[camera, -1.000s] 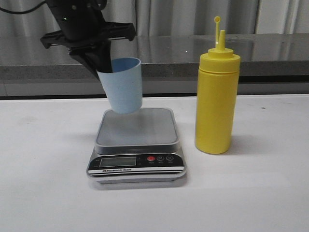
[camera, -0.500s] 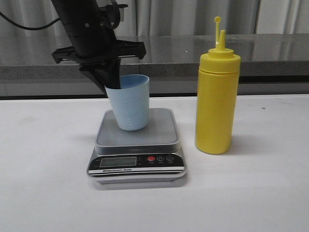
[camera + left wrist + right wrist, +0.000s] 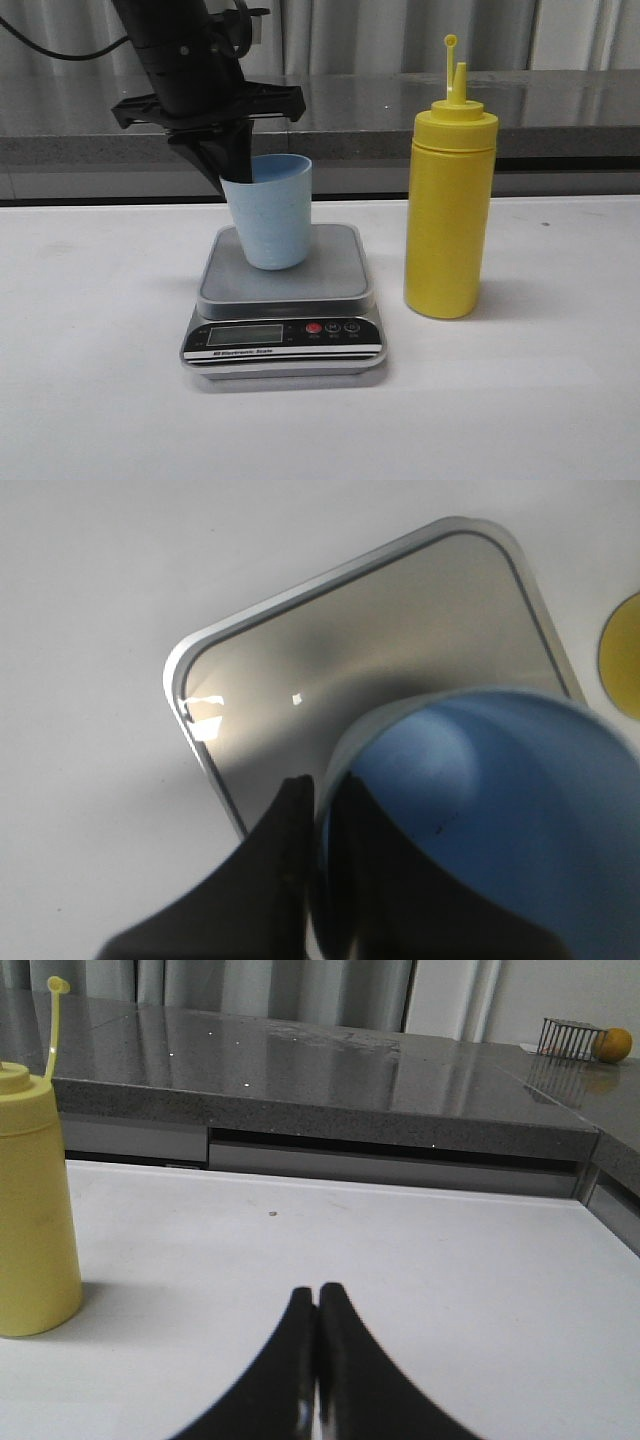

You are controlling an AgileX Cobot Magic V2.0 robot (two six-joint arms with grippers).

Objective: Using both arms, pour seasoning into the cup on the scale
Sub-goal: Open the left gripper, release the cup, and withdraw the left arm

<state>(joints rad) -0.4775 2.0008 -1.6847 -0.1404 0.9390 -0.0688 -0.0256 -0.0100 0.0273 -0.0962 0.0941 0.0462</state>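
Note:
The pale blue cup (image 3: 268, 212) rests on the silver scale (image 3: 340, 270), tilted slightly. My left gripper (image 3: 232, 175) comes down from above and is shut on the cup's left rim, one finger inside and one outside; in the left wrist view the cup (image 3: 500, 810) fills the lower right and the gripper (image 3: 318, 792) pinches its wall over the scale platform (image 3: 380, 630). The yellow seasoning bottle (image 3: 449, 215) stands upright to the right of the scale, also in the right wrist view as the bottle (image 3: 30, 1210). My right gripper (image 3: 318, 1295) is shut and empty, held well above the table.
A dark grey counter ledge (image 3: 560, 110) runs along the back of the white table (image 3: 100, 400). A wire basket (image 3: 572, 1036) with an orange fruit (image 3: 616, 1044) sits on the far counter.
My left gripper carried the cup down and to the right from above the scale's back left onto the platform. Over the last half second it barely moved.

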